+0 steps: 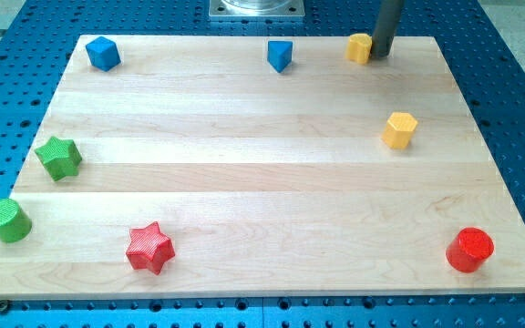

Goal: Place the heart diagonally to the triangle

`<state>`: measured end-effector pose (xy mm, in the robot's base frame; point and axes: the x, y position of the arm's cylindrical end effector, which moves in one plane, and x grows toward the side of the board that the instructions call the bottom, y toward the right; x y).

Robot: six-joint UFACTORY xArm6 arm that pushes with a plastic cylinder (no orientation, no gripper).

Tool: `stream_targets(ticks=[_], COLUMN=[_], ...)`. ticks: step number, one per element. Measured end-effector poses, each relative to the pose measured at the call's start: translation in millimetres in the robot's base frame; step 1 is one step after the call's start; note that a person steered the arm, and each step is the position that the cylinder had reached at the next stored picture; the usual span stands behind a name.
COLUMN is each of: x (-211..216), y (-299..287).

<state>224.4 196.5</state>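
Little seems done: my tip (380, 53) is pressing bare against the yellow heart's (360, 46) right side at the board's top edge, well right of the blue triangle (280, 56).

Your arm's visible body: straight dark grey rod, smooth and cylindrical, no markings you can read, my tip (380, 55) blunt-ended.

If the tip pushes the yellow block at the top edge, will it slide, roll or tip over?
The yellow heart is low and flat-based, so it will probably slide, not tip or roll. My tip sits right at its right side; an off-centre push may turn it. It looks rigid and light, near the board edge.
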Motion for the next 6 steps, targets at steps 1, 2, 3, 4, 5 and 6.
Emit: stream_targets(ticks=[1,2,3,4,5,6], x=[-12.5,30.3,10.7,-1.2,43.5,36.5], y=[-13.8,-30.7,-31.7,-64.1,-85.0,-87.4])
